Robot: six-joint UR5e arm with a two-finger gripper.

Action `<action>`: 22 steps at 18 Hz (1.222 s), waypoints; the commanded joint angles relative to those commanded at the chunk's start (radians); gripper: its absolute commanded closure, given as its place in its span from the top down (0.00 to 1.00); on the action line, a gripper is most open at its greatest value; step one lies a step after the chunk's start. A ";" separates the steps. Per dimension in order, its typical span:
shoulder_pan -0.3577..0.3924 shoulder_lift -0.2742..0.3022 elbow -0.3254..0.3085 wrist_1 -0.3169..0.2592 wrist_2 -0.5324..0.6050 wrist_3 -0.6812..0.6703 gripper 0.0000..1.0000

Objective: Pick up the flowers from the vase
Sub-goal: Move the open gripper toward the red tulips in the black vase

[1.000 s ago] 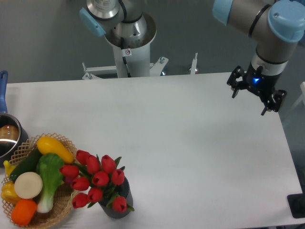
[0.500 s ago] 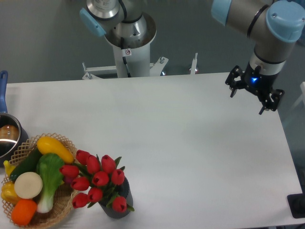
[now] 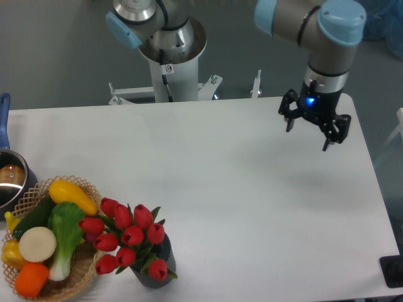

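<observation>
flowers (image 3: 129, 238): in the vase (image 3: 158, 272) at the table's (image 3: 252, 207) 7 o'clock corner, buds lean toward 10 o'clock | gripper (image 3: 310, 129): fingers spread wide, holds nothing, at 2 o'clock, far from flowers | basket (image 3: 82, 267): touching flowers at their 9 o'clock

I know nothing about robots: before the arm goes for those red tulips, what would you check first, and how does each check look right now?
1. Tool open and empty: ok, fingers spread, nothing held.
2. Flowers standing in the vase: ok, bunch upright, vase near the front table edge.
3. Tool near the flowers: not ok, it hangs over the far right of the table, the bunch is front left.
4. Path across the table: ok, bare surface between them.
5. Room beside the bunch: not ok, the vegetable basket sits close on its left.
6. Stems loose enough to lift: cannot tell.
</observation>
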 joint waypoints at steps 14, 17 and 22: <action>-0.080 0.057 -0.046 0.000 -0.514 -0.150 1.00; -0.142 0.031 0.001 0.006 -0.522 -0.270 1.00; -0.190 -0.007 0.040 0.008 -0.615 -0.318 1.00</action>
